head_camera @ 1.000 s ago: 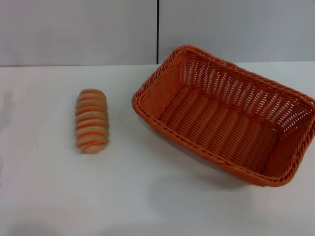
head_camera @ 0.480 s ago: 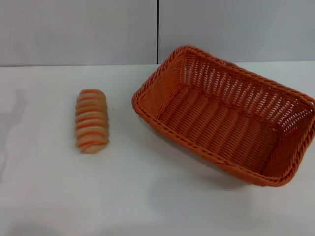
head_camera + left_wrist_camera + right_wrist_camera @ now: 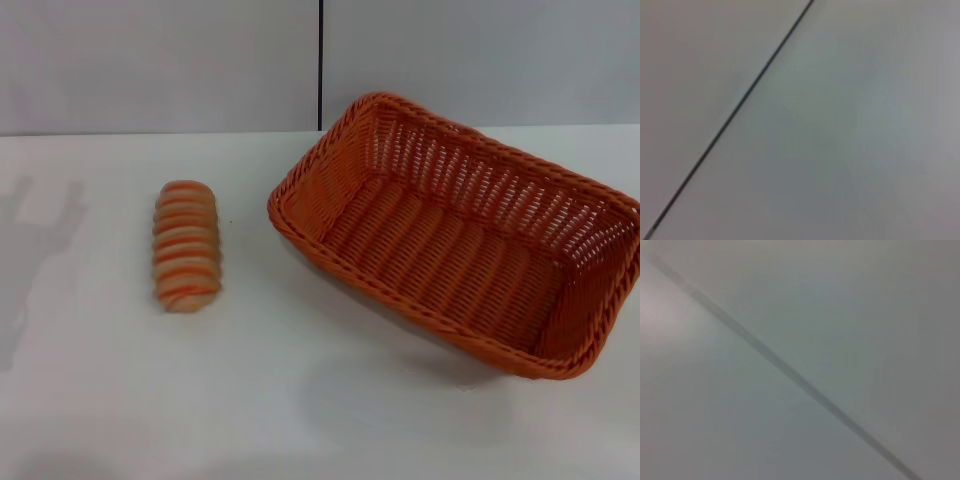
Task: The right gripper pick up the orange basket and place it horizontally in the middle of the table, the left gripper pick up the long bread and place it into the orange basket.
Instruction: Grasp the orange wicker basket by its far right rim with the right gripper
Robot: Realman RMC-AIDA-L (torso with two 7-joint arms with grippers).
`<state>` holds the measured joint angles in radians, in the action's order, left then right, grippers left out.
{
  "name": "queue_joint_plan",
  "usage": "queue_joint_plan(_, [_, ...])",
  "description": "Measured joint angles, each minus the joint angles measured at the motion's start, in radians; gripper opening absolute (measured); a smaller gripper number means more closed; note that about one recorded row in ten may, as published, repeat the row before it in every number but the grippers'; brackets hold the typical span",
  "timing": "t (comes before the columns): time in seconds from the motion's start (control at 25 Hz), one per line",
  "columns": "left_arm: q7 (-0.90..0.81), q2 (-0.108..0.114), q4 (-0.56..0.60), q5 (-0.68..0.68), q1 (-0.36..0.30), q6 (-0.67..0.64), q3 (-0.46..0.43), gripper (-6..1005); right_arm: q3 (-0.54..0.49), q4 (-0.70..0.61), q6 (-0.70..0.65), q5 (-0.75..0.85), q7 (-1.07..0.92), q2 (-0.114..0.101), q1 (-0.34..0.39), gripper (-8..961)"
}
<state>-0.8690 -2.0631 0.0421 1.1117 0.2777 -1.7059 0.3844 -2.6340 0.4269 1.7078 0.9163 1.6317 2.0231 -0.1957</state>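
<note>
No gripper is seen in any view, though the left claw is open and the right claw part open, and nothing can be placed relative to one. The long bread [image 3: 186, 245] is laid left on the table [image 3: 300, 400], long axis running front to back. The orange basket [image 3: 460, 235] is set skewed at right, apart from the bread, judged nearer the right arm.

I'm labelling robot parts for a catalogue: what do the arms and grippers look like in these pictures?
Neither arm nor gripper is in view. The head view holds only the long bread, the orange basket and the table; both wrist views show blank grey surface.
</note>
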Motion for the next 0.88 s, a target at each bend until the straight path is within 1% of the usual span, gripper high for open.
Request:
queue_joint_plan(0.04, [0.003,0.000,0.003,0.000,0.000,-0.002,0.006,844,0.000,0.020,0.002,0.020,-0.006,-0.006,-0.006,652])
queue_joint_plan(0.08, [0.003,0.000,0.008,0.000,0.003,-0.003,0.012,844,0.001,0.058,0.004,0.068,-0.026,-0.020,-0.022,652])
queue_joint_plan(0.12, [0.003,0.000,0.008,0.000,0.003,-0.003,0.012,844,0.001,0.058,0.004,0.068,-0.026,-0.020,-0.022,653])
queue_joint_plan(0.24, [0.003,0.000,0.008,0.001,0.004,-0.003,0.016,845,0.002,0.101,0.005,0.136,-0.060,-0.052,-0.046,653])
queue_joint_plan(0.28, [0.003,0.000,0.009,0.000,0.004,-0.003,0.016,845,0.002,0.130,0.003,0.168,-0.082,-0.069,-0.057,652])
queue_joint_plan(0.32, [0.003,0.000,0.009,0.000,0.004,-0.003,0.016,845,0.002,0.130,0.003,0.168,-0.082,-0.069,-0.057,652])
queue_joint_plan(0.44, [0.004,0.000,0.009,0.001,0.005,-0.003,0.018,845,0.001,0.177,-0.005,0.217,-0.121,-0.100,-0.071,652])
queue_joint_plan(0.48, [0.004,0.000,0.009,0.001,0.006,-0.001,0.018,845,-0.002,0.198,-0.008,0.255,-0.144,-0.125,-0.085,652])
queue_joint_plan(0.52, [0.004,0.000,0.009,0.001,0.006,-0.001,0.018,846,-0.002,0.198,-0.008,0.255,-0.144,-0.125,-0.085,652])
queue_joint_plan(0.56, [0.004,0.000,0.009,0.001,0.007,0.000,0.019,846,-0.004,0.207,-0.009,0.279,-0.157,-0.139,-0.095,651])
queue_joint_plan(0.68, [0.004,0.000,0.008,0.000,0.011,0.003,0.020,846,-0.009,0.243,-0.024,0.355,-0.196,-0.173,-0.117,651])
queue_joint_plan(0.76, [0.004,0.000,0.008,0.000,0.011,0.002,0.021,846,-0.009,0.287,-0.048,0.398,-0.233,-0.189,-0.125,652])
queue_joint_plan(0.84, [0.004,-0.001,0.008,0.000,0.010,0.001,0.025,845,-0.011,0.334,-0.065,0.420,-0.284,-0.201,-0.128,653])
queue_joint_plan(0.88, [0.004,-0.001,0.008,0.000,0.009,0.001,0.027,845,-0.013,0.385,-0.068,0.428,-0.341,-0.215,-0.130,653])
